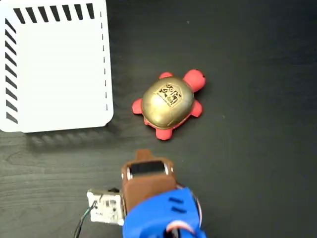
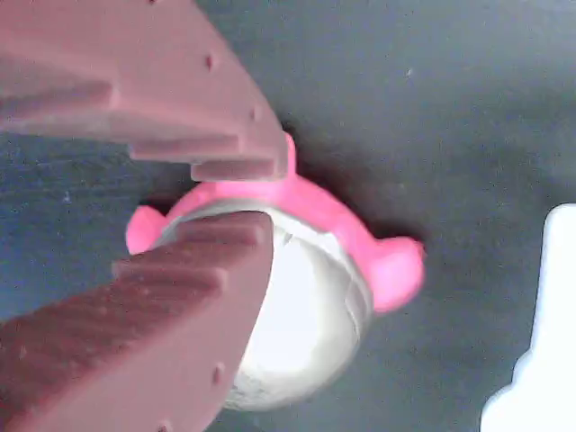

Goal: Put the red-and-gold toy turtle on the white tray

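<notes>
The red-and-gold toy turtle (image 1: pixel 168 104) rests on the dark table, gold shell up, its red head pointing to the upper right in the fixed view. Upper left of it lies the white tray (image 1: pixel 54 69), with nothing on it. My brown gripper (image 1: pixel 144 157) hovers just below the turtle in that view, a short gap away from it. In the wrist view the turtle (image 2: pixel 306 306) shows just beyond the fingertips of the gripper (image 2: pixel 256 193). The jaws stand a little open with nothing between them. A corner of the tray (image 2: pixel 549 342) shows at the right edge.
The blue arm (image 1: pixel 161 215) and a small circuit board (image 1: pixel 105 207) with wires fill the bottom middle of the fixed view. Bare dark wood-grain table (image 1: pixel 257 148) lies to the right of the turtle and between it and the tray.
</notes>
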Controlling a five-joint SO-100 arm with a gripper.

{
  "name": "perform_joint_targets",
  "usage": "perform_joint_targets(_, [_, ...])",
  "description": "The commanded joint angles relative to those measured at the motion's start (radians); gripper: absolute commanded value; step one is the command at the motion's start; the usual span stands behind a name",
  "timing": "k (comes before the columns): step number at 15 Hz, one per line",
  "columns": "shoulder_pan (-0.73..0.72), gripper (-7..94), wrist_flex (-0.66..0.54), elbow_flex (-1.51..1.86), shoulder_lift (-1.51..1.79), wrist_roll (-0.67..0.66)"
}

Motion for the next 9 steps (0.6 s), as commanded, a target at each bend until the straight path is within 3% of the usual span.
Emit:
perform_joint_targets(1, [0.011,0,0.025,-0.259,-0.215,-0.132])
perform_joint_targets(4, [0.087,0,0.075,-0.489,-0.515,-0.341])
perform_joint_targets(9, [0.179,0,0.143,-0.799,-0.899,-0.551])
